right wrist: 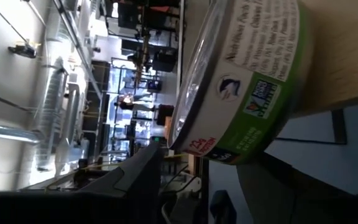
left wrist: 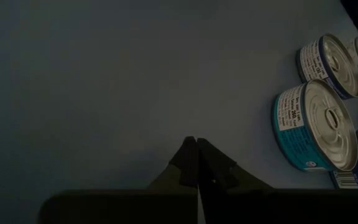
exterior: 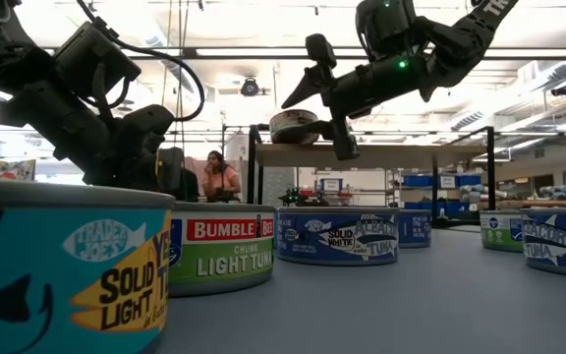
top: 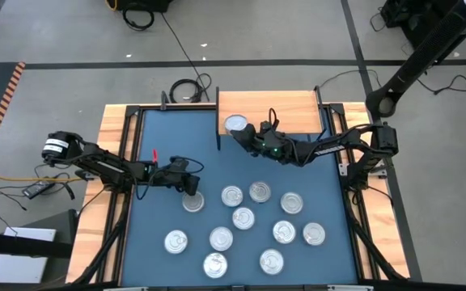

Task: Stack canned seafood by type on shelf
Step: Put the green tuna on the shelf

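One green-and-white labelled tin stands on its base at the left end of the light-wood shelf, also seen in the low view and close up in the right wrist view. My right gripper is part open at this tin, on its near-right side, with the tin between its fingers. Several more tins rest flat on the blue table. My left gripper is shut over bare table just beyond a tin, holding nothing.
The shelf stands on thin black legs at the table's far edge, with bare board to the right of the tin. Teal and blue tins lie close to my left gripper. Wooden strips edge the table. A person sits in the room behind.
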Robot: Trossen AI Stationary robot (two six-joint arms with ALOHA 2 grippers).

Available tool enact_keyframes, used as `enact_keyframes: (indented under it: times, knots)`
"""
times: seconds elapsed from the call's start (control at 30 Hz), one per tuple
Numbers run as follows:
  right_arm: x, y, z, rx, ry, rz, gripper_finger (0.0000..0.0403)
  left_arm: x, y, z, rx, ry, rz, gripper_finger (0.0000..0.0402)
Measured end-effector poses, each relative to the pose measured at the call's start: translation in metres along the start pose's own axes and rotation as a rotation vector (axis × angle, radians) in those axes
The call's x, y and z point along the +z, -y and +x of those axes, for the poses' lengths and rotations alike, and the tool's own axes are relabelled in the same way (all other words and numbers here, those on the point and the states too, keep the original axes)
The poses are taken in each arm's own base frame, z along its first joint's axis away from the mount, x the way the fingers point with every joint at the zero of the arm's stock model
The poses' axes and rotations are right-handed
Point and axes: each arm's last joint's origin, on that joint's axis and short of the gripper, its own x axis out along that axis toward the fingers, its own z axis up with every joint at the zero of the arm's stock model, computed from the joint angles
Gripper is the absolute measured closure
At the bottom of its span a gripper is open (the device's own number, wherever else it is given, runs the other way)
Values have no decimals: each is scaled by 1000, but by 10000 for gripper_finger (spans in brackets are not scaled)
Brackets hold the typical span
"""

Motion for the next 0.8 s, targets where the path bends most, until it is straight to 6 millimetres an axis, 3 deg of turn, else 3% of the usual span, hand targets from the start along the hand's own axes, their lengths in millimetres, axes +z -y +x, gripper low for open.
enact_keyframes:
  times: [0.8]
  knots:
    - [17, 3, 6, -17, -30, 88, 193, 0, 0, 0, 8, 11, 0, 401]
